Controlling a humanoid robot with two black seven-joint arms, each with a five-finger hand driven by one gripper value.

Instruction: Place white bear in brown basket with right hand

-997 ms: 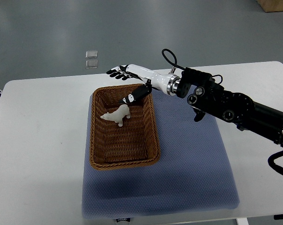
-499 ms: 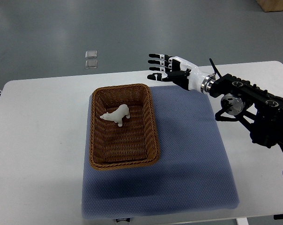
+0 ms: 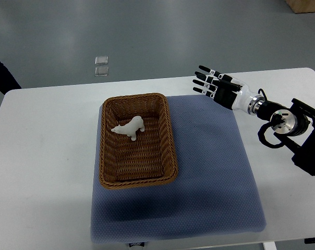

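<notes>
A white table [image 3: 43, 156] fills most of the top view, and the right hand [image 3: 217, 87] hovers over its far right part, with its arm coming in from the right edge. A blue-grey mat [image 3: 209, 177] covers the table's middle, its far right corner lying just below the hand. On the mat's left side, well to the left of the hand and a little nearer the camera, sits the brown basket [image 3: 137, 139], a rectangular wicker tray. The hand itself is empty: all its black-tipped fingers [image 3: 203, 76] are spread straight and fanned toward the left, gripping nothing, palm side turned toward the basket. The white bear [image 3: 130, 127] lies inside the basket, in its upper half, on the woven floor and well apart from the hand. On the grey floor beyond the table, farther left of the hand, are 2 small clear squares [image 3: 101, 65], one above the other. A dark sleeve [image 3: 2, 73] shows at the left edge.
</notes>
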